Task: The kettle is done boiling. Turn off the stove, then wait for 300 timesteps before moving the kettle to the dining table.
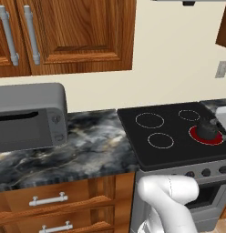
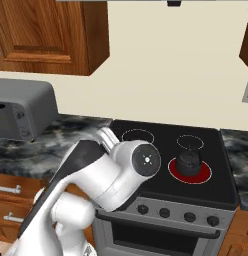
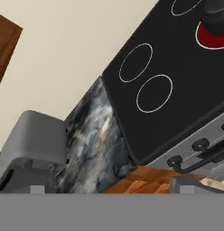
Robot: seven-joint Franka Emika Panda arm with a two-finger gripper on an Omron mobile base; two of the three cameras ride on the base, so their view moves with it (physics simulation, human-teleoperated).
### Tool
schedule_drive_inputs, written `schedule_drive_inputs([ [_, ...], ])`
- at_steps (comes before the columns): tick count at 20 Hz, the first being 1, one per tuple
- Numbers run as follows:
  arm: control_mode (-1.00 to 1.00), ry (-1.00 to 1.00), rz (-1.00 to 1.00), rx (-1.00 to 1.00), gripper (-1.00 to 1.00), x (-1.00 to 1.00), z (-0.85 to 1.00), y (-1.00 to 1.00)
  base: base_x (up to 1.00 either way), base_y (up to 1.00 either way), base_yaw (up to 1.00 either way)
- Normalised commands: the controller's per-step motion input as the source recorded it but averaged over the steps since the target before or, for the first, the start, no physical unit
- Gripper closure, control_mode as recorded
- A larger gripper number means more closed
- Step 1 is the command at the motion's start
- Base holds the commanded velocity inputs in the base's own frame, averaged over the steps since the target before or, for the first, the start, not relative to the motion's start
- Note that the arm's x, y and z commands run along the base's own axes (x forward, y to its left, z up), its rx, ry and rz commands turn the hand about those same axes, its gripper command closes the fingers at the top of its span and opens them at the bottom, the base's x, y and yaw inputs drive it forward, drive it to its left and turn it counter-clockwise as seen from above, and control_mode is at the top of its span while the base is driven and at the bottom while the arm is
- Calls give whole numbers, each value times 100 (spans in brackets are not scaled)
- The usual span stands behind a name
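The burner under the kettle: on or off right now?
On. The ring under the kettle glows red, while the stove's other rings are thin white outlines on black glass.

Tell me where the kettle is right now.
The kettle sits on the stove's glowing red burner, front right ring in the right base view, just behind the knobs.

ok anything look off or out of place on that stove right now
Nothing is spilled, tipped or damaged. The one thing that stands out: the burner under the kettle glows red, so the stove is on, while the other three rings are dark. The kettle sits upright on it. The microwave rests squarely on the counter.
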Motion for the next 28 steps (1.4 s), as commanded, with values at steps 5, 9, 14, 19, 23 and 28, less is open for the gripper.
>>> schedule_drive_inputs([
  [5, -100, 0, -9, 18, -100, -27, -15, -28, 0, 0, 0],
  [9, -100, 0, -9, 19, -100, -24, -11, -27, 0, 0, 0],
  [14, -100, 0, -8, 17, -100, -11, -12, -20, 0, 0, 0],
  [19, -100, 0, -7, 13, -100, -2, -16, -12, 0, 0, 0],
  [23, -100, 0, -7, 9, -100, 0, -24, -1, 0, 0, 0],
  [28, -100, -2, -4, 8, -100, 0, -26, 0, 0, 0, 0],
])
